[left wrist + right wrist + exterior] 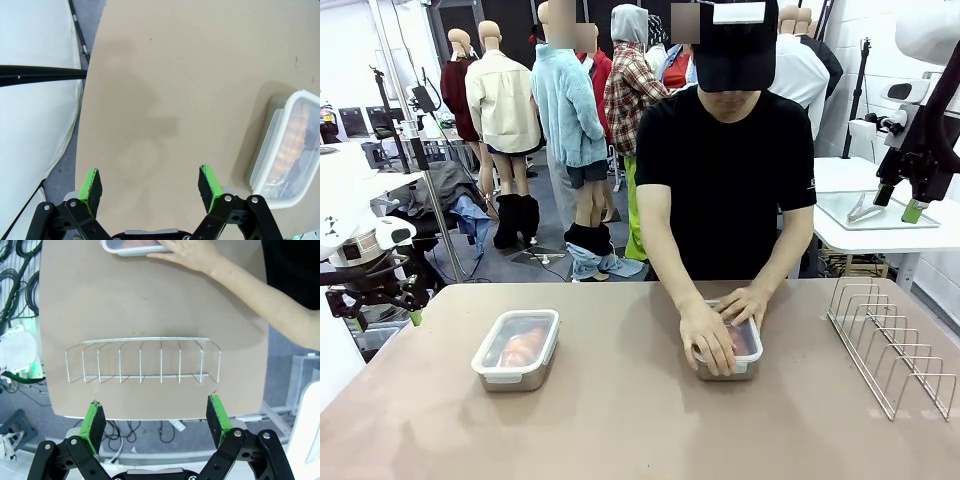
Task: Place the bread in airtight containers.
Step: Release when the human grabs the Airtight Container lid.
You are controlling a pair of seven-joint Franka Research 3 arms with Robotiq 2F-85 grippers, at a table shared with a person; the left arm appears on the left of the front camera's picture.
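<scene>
My left claw (150, 186) hangs released, its green pads spread wide with nothing between them, above the bare left part of the bench (175, 90). From the front I see this claw (385, 318) off the bench's left edge, well apart from everything on it. To one side of my left wrist view lies one airtight container (287, 150), its clear white-rimmed lid on, and through the lid I make out the ridged golden-brown bread (295, 137) inside. In the front view the same container (516, 349) sits on the left half of the bench (620, 420), lid closed, bread (523, 345) showing through.

My right claw (156, 421) is also released, its pads wide apart and empty, hovering past the bench's right edge just off the wire rack (142, 362). From the front it (897, 203) hangs high at the right, well above the rack (893, 345).

The second container (732, 352) stands near the middle of the bench, in front of the person. Both of the person's hands rest on its lid: one hand (708, 338) lies flat over the top, and the other hand (745, 304) is at the far edge. Reddish-brown bread (745, 342) shows through the uncovered part of the lid. My right wrist view catches a corner of this container (131, 246) with a hand (192, 254) touching it.
</scene>
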